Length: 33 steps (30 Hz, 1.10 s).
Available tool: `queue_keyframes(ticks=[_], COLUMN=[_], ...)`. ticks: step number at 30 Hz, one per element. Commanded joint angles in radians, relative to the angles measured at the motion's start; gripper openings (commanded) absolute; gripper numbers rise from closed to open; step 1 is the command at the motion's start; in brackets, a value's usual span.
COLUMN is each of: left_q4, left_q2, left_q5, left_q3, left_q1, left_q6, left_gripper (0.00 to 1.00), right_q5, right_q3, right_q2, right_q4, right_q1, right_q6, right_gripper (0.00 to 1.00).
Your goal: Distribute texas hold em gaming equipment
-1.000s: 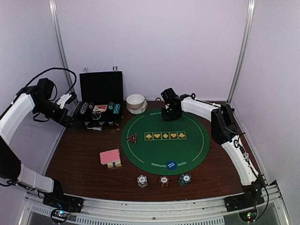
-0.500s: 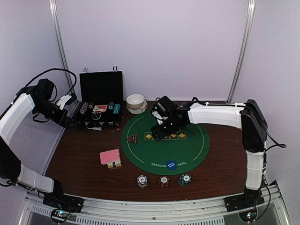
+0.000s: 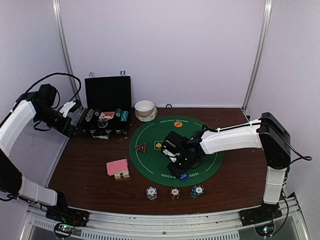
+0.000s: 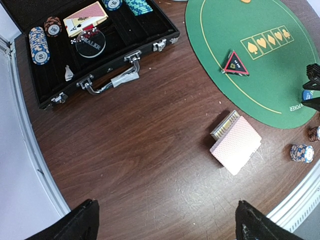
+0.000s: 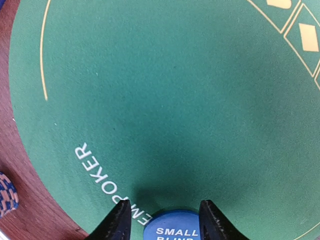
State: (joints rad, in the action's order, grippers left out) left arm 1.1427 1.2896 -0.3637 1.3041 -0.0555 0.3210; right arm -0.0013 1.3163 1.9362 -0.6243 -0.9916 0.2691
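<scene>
At the far left the left gripper hangs with jaws spread wide, grasping nothing. The pink-backed cards lie on the wood, lower left of the green mat. At the mat's lower edge the right gripper straddles the blue disc; whether it pinches yet, I cannot tell. The disc looks thin, stiff, light and slick, so it is best gripped across its rim

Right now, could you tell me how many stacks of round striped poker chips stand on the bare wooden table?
3, in a row before the round green felt mat: left stack, middle stack, right stack. None seems hidden.
</scene>
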Motion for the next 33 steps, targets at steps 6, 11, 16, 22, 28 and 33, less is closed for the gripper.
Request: queue_keyframes(ticks=[6,11,16,22,28,33], left_q4=[0.019,0.019,0.019,0.019,0.019,0.019], left_q2=[-0.023,-0.023,-0.024,-0.021,-0.021,-0.019], left_q5=[-0.025,-0.030,-0.033,-0.037,-0.043,-0.043], left_q3=[0.039,0.041,0.041,0.044,0.046,0.046], left_q1=[-0.007,-0.007,-0.007,-0.007,-0.007,-0.007], left_q6=[0.005,0.001,-0.002,-0.002,-0.004,-0.004], left_gripper=[0.98,0.98,0.98,0.97,0.98,0.98], right_q5=[0.005,0.038,0.086,0.138,0.152,0.150], right_q3=[-0.087,-0.132,-0.167,-0.209,-0.219,-0.169], right_q2=[-0.036,-0.056,-0.092,-0.148,-0.187,-0.221], right_q4=[0.003,-0.004,-0.022,-0.052,-0.065,-0.105], right_q1=[-0.004,-0.004,0.000,0.028,0.057,0.057], right_q6=[0.014,0.013,0.015,0.018,0.024,0.024], right_gripper=[0.42,0.39,0.34,0.32,0.33,0.48])
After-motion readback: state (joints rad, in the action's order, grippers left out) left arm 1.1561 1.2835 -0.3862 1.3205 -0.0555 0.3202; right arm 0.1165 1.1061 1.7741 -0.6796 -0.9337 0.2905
